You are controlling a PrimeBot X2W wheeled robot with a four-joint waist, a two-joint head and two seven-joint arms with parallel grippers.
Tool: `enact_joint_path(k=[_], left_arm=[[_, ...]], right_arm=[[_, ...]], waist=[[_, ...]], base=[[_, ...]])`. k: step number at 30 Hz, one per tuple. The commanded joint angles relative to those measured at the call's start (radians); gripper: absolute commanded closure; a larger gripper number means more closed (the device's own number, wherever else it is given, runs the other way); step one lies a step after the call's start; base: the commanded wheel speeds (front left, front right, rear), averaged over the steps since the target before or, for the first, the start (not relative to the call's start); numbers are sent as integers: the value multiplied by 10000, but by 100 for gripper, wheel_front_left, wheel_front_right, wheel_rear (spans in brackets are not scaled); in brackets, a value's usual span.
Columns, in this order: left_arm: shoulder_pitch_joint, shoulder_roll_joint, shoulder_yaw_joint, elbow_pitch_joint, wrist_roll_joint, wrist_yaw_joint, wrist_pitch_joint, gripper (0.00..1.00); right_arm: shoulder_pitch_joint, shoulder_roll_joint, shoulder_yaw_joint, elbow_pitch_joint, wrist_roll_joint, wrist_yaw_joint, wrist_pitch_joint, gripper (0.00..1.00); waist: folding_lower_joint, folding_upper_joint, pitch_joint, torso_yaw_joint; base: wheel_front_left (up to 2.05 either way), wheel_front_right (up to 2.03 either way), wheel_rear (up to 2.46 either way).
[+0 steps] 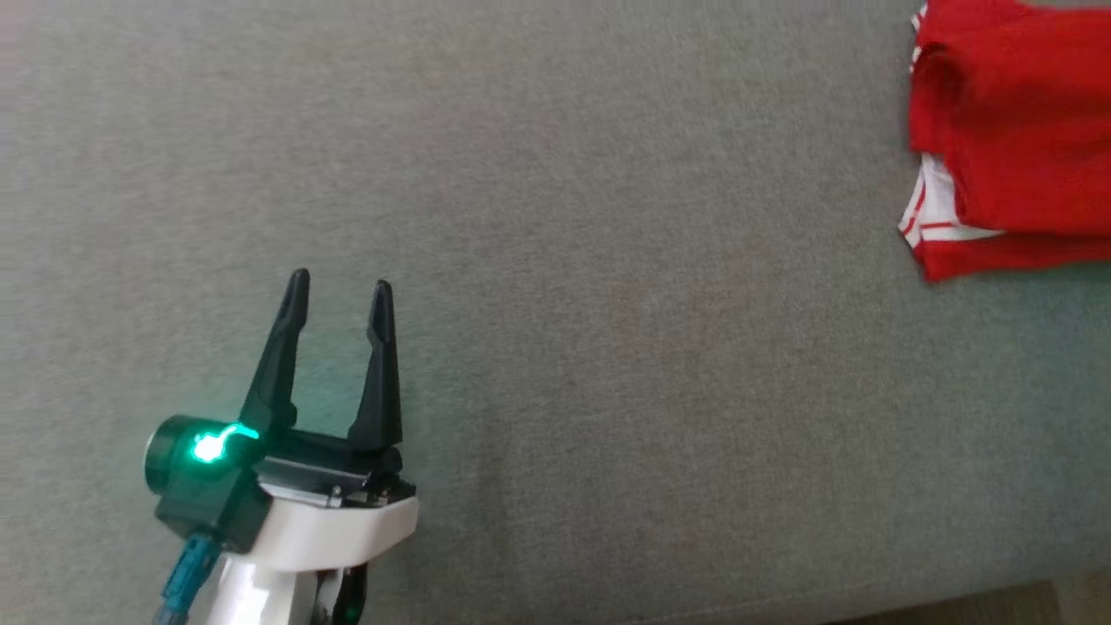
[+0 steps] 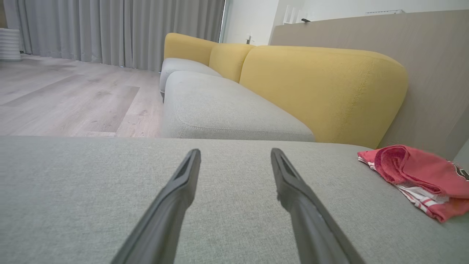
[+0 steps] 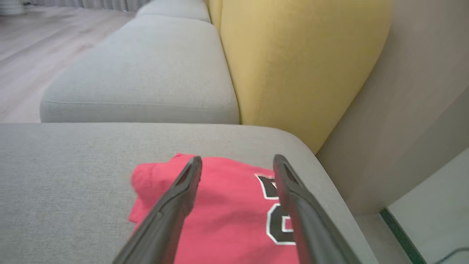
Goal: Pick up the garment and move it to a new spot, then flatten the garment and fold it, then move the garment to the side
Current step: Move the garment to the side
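- Left end effector [image 1: 338, 295] sits nearest in the head view, low at the left. Its two dark fingers are spread wide and hold nothing above the grey sofa cushion [image 1: 608, 347]. The garment [image 1: 1015, 130], red with white trim, lies as a folded bundle well apart from it, at the view's upper right.
- Left wrist view: the same fingers stand wide over bare cushion. The garment lies off to the right, near the end of the yellow backrest [image 2: 322, 88].
- Right wrist view: the right end effector [image 3: 237, 161] hovers just over the garment with its fingers wide and no cloth pinched between them. A black-and-white number print faces up.
- Judgement: the garment looks folded and set down at the side, so the last step seems about done. The next move calls for lifting the right arm clear without snagging the top layer.
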Motion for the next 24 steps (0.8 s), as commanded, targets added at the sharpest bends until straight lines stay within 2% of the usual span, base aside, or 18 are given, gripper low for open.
enact_joint_path(k=[1, 5, 9, 15, 17, 18, 21, 24], left_arm=[[-74, -36, 201, -193, -39, -24, -51, 0], [20, -36, 121, -21, -127, 161, -51, 0], [250, -36, 46, 92, -127, 465, -51, 0], [993, -36, 148, 214, 136, 950, -51, 0], [1424, -36, 291, 166, 358, 1155, -51, 0], [1668, -36, 344, 138, 430, 1237, -51, 0], [2261, -36, 472, 13, 590, 1320, -51, 0], [2577, -36, 533, -22, 848, 1148, -51, 0]], right_arm=[[377, 68, 343, -428, -500, 67, -460, 0], [904, 1278, 1564, -35, -1207, 67, -1526, 0], [1367, 2302, 2842, 1070, -1351, 67, -2837, 0], [1919, 3412, 3995, 3234, -1533, 67, -5787, 0], [2134, 3664, 4394, 3594, -1500, 67, -6243, 0], [2262, 3746, 4469, 3636, -1556, 67, -6316, 0], [2797, 3996, 4154, 2740, -1932, 67, -6341, 0], [3524, 4200, 3589, 1970, -2628, 67, -6344, 0]], waist=[[-1, 0, -422, 329], [-1, 0, -1102, 785], [-1, 0, -1855, 1249], [-1, 0, -3202, 1690], [-1, 0, -3675, 1729], [-1, 0, -3874, 1742], [-1, 0, -4217, 1768], [-1, 0, -4487, 1846]], base=[[0, 0, 0], [0, 0, 0], [0, 0, 0], [0, 0, 0], [0, 0, 0], [0, 0, 0], [0, 0, 0], [0, 0, 0]])
